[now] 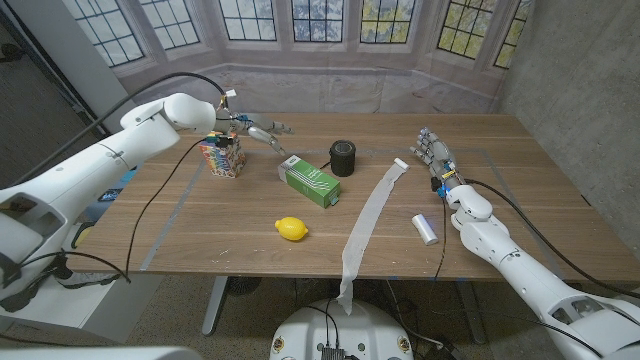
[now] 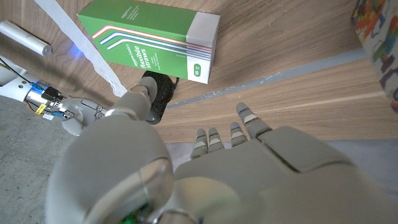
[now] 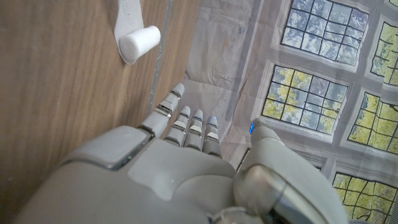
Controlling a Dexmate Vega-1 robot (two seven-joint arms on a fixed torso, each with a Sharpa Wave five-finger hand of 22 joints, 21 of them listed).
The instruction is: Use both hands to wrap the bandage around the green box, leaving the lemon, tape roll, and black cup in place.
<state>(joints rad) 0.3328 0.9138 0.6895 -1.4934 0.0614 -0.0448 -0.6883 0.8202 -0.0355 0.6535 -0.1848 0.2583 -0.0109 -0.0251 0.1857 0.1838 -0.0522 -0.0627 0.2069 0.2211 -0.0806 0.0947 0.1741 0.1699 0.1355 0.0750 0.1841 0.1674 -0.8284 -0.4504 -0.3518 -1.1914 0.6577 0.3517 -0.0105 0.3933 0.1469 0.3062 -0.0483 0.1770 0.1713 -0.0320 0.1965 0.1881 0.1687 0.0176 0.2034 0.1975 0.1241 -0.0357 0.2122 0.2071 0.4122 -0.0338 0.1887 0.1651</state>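
The green box (image 1: 310,182) (image 2: 149,37) lies on its side mid-table, printed with straws. A long white bandage (image 1: 368,220) (image 2: 93,53) stretches from its rolled end (image 1: 400,163) (image 3: 140,43) down over the table's front edge. My left hand (image 1: 262,133) (image 2: 205,168) hovers behind the box with fingers spread, holding nothing. Just right of the bandage's rolled end, my right hand (image 1: 432,155) (image 3: 186,162) is open, clear of it. The black cup (image 1: 343,157) (image 2: 158,93) stands behind the box. The lemon (image 1: 291,229) lies in front.
A small silvery cylinder (image 1: 425,228) (image 2: 25,38) lies right of the bandage, near my right forearm. A colourful patterned box (image 1: 223,155) (image 2: 379,31) stands at the left under my left arm. Cables trail over the table's left side (image 1: 170,190).
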